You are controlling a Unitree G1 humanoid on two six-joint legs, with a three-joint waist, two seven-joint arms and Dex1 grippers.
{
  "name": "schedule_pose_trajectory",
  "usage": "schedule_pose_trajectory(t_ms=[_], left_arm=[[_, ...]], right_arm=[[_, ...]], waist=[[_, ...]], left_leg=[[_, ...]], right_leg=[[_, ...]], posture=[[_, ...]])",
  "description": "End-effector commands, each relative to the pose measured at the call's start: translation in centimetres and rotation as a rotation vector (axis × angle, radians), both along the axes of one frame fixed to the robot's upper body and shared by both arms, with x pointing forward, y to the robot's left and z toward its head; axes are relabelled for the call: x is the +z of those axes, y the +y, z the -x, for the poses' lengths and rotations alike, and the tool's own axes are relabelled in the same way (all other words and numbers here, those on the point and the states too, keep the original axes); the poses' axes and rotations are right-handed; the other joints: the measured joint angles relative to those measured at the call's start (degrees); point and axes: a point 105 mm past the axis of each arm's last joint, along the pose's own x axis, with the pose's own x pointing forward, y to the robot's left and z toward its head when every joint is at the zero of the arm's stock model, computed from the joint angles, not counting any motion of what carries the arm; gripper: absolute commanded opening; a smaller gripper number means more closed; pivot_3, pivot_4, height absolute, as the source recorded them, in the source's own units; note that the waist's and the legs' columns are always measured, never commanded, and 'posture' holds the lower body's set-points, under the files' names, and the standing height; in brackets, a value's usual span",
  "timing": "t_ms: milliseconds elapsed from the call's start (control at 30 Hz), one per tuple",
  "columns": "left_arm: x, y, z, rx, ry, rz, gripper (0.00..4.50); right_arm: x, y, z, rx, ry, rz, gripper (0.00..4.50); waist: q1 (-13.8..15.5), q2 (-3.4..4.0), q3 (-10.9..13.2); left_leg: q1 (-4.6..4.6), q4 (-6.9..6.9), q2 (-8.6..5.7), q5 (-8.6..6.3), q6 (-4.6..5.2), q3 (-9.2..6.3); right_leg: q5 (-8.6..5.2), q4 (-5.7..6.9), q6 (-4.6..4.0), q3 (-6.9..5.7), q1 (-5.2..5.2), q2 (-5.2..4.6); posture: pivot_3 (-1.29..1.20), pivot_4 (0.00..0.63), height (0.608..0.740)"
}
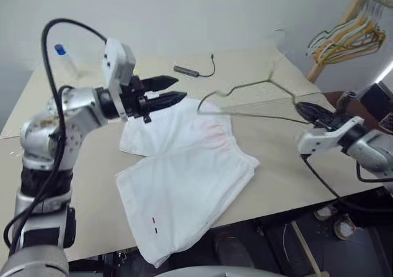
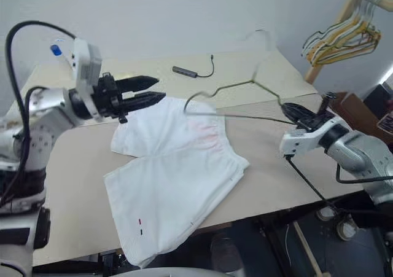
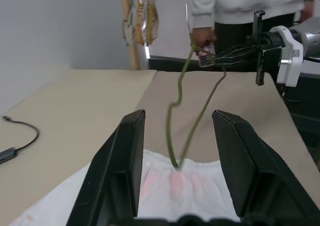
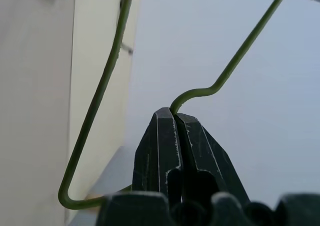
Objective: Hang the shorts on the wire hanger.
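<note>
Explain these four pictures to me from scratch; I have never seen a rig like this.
This is a two-armed humanoid robot. Two pictures come from cameras in its head, looking down over a beige table; the other two come from a camera on each wrist. Each arm ends in a tool of two black fingers. The right tool is shut on the thin grey-olive wire hanger, holding it in the air above the table. The left tool is open, empty, above the large white cloth shorts, which lie flat on the table. A dark cable adapter lies further back. A bunch of coloured hangers hangs beyond.
</note>
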Motion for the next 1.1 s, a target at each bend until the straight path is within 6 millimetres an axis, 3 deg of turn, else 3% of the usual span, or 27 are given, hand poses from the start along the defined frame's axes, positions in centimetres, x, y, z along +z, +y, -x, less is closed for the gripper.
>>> schedule_pose_trajectory(t_ms=[33,233,367,567,667,867,1033,1067,1100], left_arm=[[-0.5,-0.4,-0.7,-0.077,0.048,-0.065,2.66],[-2.2,-2.2,-1.5,-0.176,0.085,-0.189,4.36],[-3.9,-3.5,-0.9,-0.233,0.097,-0.289,4.47],[-6.9,-3.3,-0.8,-0.222,0.128,-0.454,4.47],[-7.0,-3.4,-1.3,-0.178,0.134,-0.447,3.99],[-6.0,-3.5,-2.2,-0.112,0.114,-0.388,2.29],[-6.3,-3.0,-2.5,-0.049,0.105,-0.384,0.84],[-6.4,-3.0,-2.7,-0.027,0.097,-0.39,0.84],[-6.4,-2.8,-2.8,-0.012,0.095,-0.388,0.8]], right_arm=[[1.8,1.2,-0.3,0.097,-0.076,0.057,0.0],[2.9,3.2,-1.4,0.154,-0.122,0.068,0.0],[3.5,4.0,-1.8,0.17,-0.147,0.057,0.0],[4.4,4.4,-1.9,0.177,-0.182,0.054,0.0],[4.7,4.5,-1.9,0.176,-0.198,0.059,0.0],[4.8,4.8,-1.7,0.198,-0.23,0.101,0.0],[4.9,4.9,-1.6,0.219,-0.251,0.118,0.0],[4.9,5.0,-1.5,0.224,-0.252,0.116,0.0],[4.9,5.0,-1.5,0.226,-0.251,0.11,0.4]], waist=[[-1.15,0.0,0.0],[-3.93,0.0,0.0],[-5.11,0.01,0.0],[-5.61,0.01,-0.01],[-5.61,0.01,-0.01],[-5.45,0.01,-0.01],[-5.57,0.02,-0.01],[-5.57,0.02,-0.01],[-5.55,0.02,-0.01]], left_leg=[[-0.02,0.0,-0.01,0.0,0.0,-0.03],[0.0,0.03,-0.04,0.01,0.0,-0.41],[0.1,0.04,-0.11,0.02,-0.01,-0.78],[0.22,0.07,-0.15,0.02,-0.01,-0.89],[0.26,0.08,-0.14,0.02,-0.01,-0.9],[0.26,0.21,-0.23,0.02,0.0,-0.94],[0.27,0.26,-0.24,0.02,-0.01,-0.95],[0.28,0.26,-0.24,0.02,-0.01,-0.95],[0.27,0.29,-0.23,0.02,0.0,-0.96]], right_leg=[[0.0,0.01,-0.01,0.0,-0.01,0.0],[0.06,0.09,0.01,-0.03,0.05,-0.04],[0.08,0.19,0.03,-0.02,0.16,-0.07],[0.09,0.25,0.04,-0.04,0.3,-0.09],[0.09,0.33,0.04,-0.03,0.3,-0.08],[0.07,0.58,0.07,-0.03,0.29,-0.15],[0.06,0.69,0.07,-0.01,0.28,-0.15],[0.07,0.69,0.07,-0.01,0.28,-0.15],[0.07,0.69,0.07,-0.02,0.28,-0.15]], posture=[[-0.24,0.0,0.74],[-0.25,0.0,0.74],[-0.25,0.0,0.74],[-0.25,0.0,0.74],[-0.25,0.0,0.74],[-0.25,0.0,0.74],[-0.25,0.0,0.74],[-0.25,0.0,0.74],[-0.25,0.0,0.74]])
